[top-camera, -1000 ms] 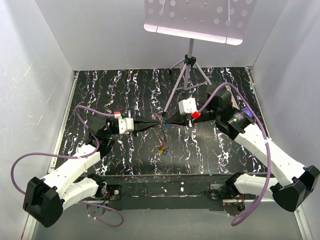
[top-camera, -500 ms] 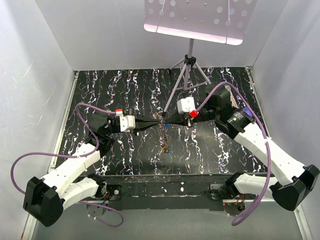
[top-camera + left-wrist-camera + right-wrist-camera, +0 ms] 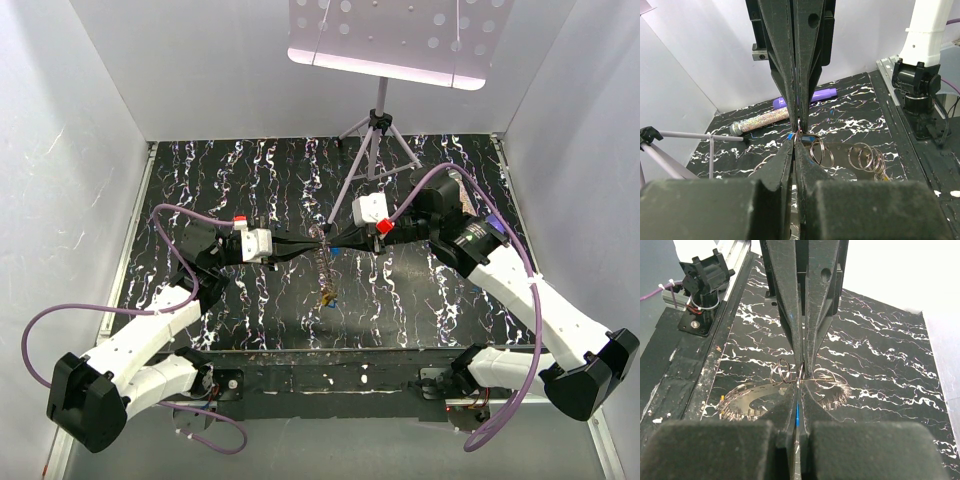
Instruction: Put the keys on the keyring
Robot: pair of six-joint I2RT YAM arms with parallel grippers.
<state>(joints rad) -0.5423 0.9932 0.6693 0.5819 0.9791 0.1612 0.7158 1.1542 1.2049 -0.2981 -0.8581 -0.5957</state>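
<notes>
A lab test booth: white walls (image 3: 90,150), marbled table (image 3: 250,170), tripod-mounted panel (image 3: 400,35)

Black tbl (image 3: 240,170) w/ white marbling fills mid frame. Tripod stand (image 3: 378,122) on it, upper centre. Left wrist view: glitter tube (image 3: 760,120) & purple pen (image 3: 815,95) lie just beside each other, centre-left

- Plain white walls (image 3: 60,150) closed in the space on three sides.
- A black tabletop (image 3: 250,170) carried white marbled veins.
- At the back, a tripod (image 3: 375,135) held a perforated panel (image 3: 400,35).
</notes>
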